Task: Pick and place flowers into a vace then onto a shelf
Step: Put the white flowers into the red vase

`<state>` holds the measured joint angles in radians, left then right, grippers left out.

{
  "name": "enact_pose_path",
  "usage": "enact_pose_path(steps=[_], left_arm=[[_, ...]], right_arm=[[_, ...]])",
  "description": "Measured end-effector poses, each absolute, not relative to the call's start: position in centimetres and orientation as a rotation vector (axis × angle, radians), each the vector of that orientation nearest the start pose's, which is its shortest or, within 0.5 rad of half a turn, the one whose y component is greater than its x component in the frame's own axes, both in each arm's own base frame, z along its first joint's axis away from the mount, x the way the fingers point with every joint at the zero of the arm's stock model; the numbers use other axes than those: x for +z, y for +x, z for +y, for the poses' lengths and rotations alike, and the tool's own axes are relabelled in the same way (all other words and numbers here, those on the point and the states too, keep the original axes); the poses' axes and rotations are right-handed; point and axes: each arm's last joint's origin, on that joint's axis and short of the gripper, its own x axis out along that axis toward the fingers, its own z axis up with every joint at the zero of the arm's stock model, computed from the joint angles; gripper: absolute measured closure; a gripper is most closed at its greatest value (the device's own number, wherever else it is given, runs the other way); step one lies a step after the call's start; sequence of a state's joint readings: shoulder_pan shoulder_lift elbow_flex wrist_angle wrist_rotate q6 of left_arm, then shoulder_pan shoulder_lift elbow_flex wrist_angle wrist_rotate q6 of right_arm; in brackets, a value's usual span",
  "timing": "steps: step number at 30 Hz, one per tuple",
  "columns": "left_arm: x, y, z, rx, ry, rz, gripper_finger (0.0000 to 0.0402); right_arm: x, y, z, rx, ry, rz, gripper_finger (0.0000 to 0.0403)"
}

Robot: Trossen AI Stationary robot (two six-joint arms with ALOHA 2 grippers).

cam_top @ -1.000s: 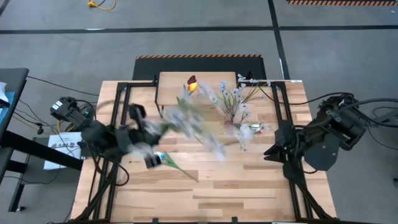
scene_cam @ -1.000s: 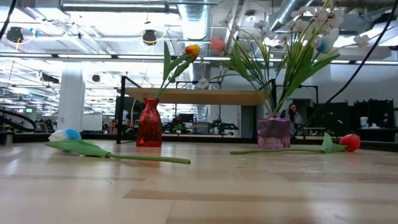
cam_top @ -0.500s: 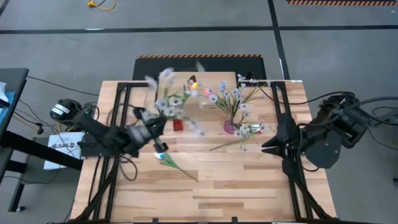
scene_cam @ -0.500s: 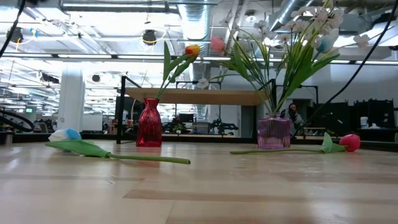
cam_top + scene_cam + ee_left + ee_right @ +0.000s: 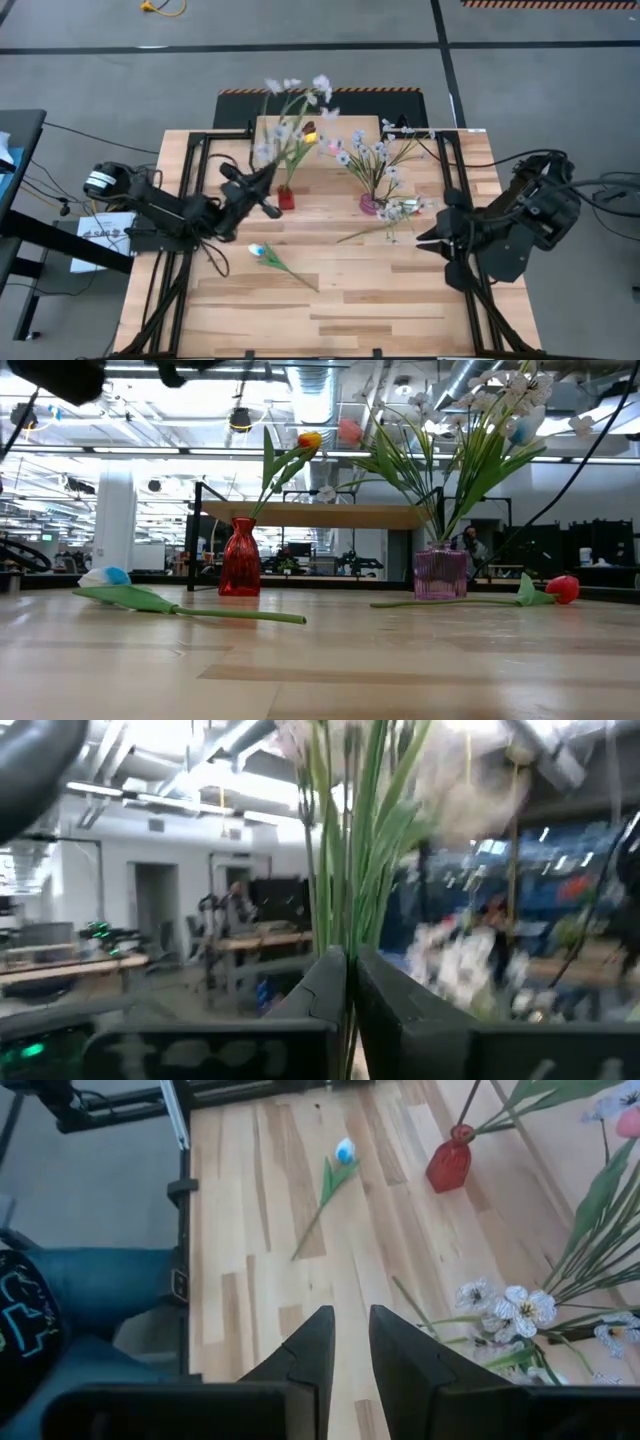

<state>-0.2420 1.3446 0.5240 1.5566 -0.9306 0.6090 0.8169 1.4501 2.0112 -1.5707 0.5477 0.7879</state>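
Left gripper [image 5: 268,192] is pinching a spray of white blossoms [image 5: 290,110] by the stems, fingers [image 5: 325,995] pressed tight on the green stalks, holding it up right by the red vase [image 5: 286,198] in front of the shelf [image 5: 320,140]. Right gripper [image 5: 422,240] is hanging over the table's right side, fingers [image 5: 312,1350] nearly together with nothing between them. White tulip [image 5: 262,252] is lying loose on the table [image 5: 330,310], a red one [image 5: 562,589] near the pink vase [image 5: 440,573].
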Motion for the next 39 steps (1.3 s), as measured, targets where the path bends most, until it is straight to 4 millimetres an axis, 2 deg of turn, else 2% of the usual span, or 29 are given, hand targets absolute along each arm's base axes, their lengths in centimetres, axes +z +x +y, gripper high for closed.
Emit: enact_pose_path(steps=[3, 7, 10, 13, 16, 19, 23, 25, 28, 33, 39], left_arm=[[29.5, 21.1, -3.8, 0.769, 0.164, -0.451, 0.0401], [31.9, 17.9, -5.6, 0.701, 0.196, -0.466, 0.0401], [33.3, 15.3, -6.5, 0.628, 0.23, -0.429, 0.0401], [34.2, 12.8, -6.4, 0.574, 0.231, -0.345, 0.0401], [34.9, 10.2, -5.5, 0.44, 0.212, -0.384, 0.0401], [35.6, 6.8, -3.1, 0.346, 0.187, -0.467, 0.0401], [34.7, 3.1, -0.5, 0.133, 0.162, -0.595, 0.0401], [33.6, 2.7, -0.3, 0.064, 0.165, -0.651, 0.0401], [32.1, 3.1, -0.8, 0.059, 0.168, -0.722, 0.0401], [29.9, 5.3, -2.3, 0.127, 0.18, -0.691, 0.0401], [28.9, 7.8, -3.3, 0.127, 0.168, -0.629, 0.0401]], right_arm=[[46.4, 15.8, 14.6, -0.078, 0.088, 0.819, 0.0345], [46.2, 15.8, 14.6, -0.08, 0.081, 0.823, 0.0345], [46.3, 15.8, 14.6, -0.08, 0.075, 0.82, 0.0345], [46.3, 15.9, 14.4, -0.091, 0.052, 0.81, 0.0345], [46.3, 16.2, 14.1, -0.13, 0.046, 0.788, 0.0345], [46.4, 16.6, 13.6, -0.169, 0.051, 0.776, 0.0345], [46.4, 17.2, 12.8, -0.212, 0.068, 0.774, 0.0345], [46.4, 17.5, 12.4, -0.233, 0.079, 0.775, 0.0345], [46.3, 17.9, 11.8, -0.256, 0.097, 0.782, 0.0345], [46.3, 18.3, 11.2, -0.275, 0.09, 0.787, 0.0345], [46.3, 18.4, 11.0, -0.279, 0.074, 0.79, 0.0345]])
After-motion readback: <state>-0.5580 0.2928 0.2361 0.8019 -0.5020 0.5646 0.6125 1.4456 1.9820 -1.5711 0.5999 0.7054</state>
